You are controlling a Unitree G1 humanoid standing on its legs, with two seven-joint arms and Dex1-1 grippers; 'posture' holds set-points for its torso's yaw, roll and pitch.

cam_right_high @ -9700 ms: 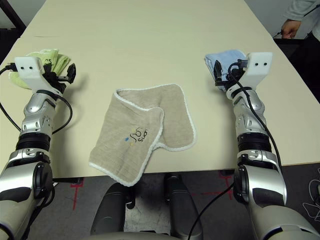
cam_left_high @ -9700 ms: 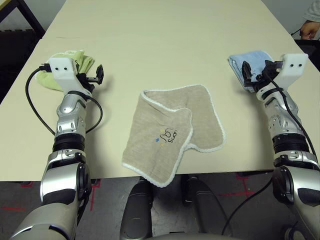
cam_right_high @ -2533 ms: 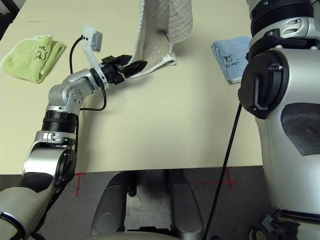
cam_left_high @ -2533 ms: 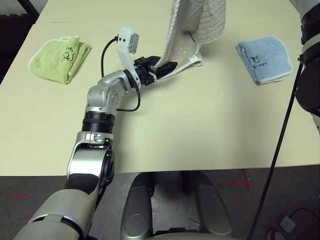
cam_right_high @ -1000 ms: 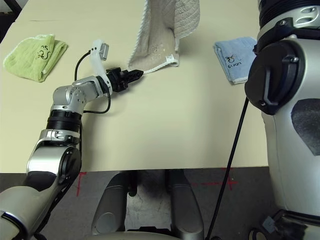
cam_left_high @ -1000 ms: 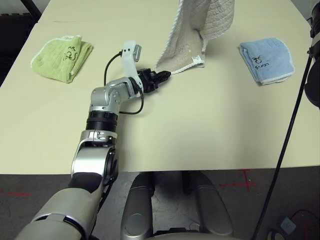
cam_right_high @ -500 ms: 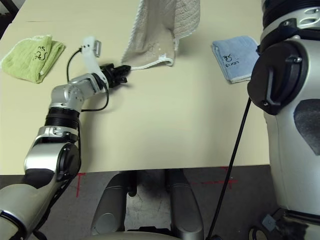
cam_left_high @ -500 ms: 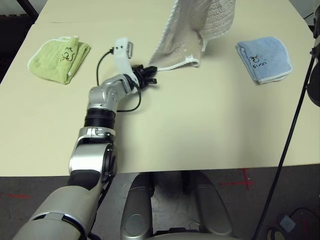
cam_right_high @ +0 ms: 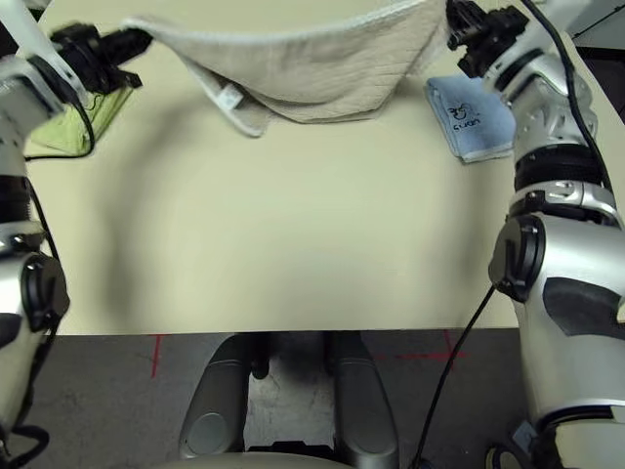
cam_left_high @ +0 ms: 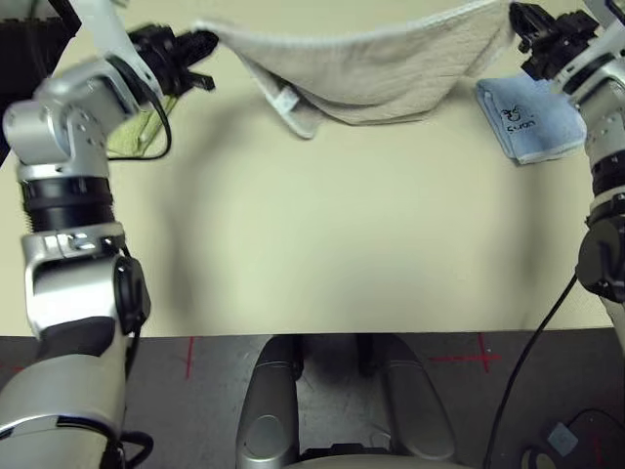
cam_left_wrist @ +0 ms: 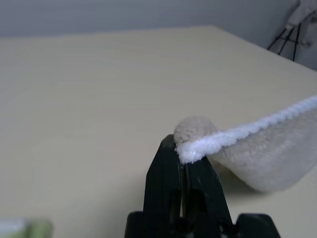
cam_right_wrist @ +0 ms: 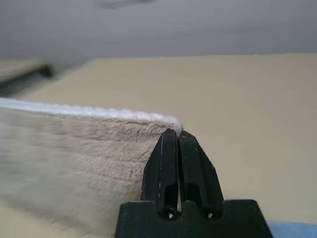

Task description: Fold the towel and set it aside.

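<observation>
The beige towel (cam_left_high: 366, 68) with white stitched edging hangs stretched in the air above the table, sagging in the middle; its white care tag (cam_left_high: 284, 100) dangles from the lower edge. My left gripper (cam_left_high: 202, 41) is shut on the towel's left corner (cam_left_wrist: 198, 144). My right gripper (cam_left_high: 518, 21) is shut on the towel's right corner (cam_right_wrist: 166, 123). In the wrist views each pair of black fingers (cam_left_wrist: 171, 168) is pressed together over the white edging.
A light-blue folded towel (cam_left_high: 530, 117) lies on the table under my right gripper. A light-green folded towel (cam_left_high: 137, 127) lies at the left, partly behind my left forearm. The table's near edge (cam_left_high: 322, 332) runs across the lower part of the head views.
The left gripper, near the towel's lower corner half a second ago, now holds it. Both arms have spread apart and raised the towel into a wide stretched span. The camera view has shifted.
</observation>
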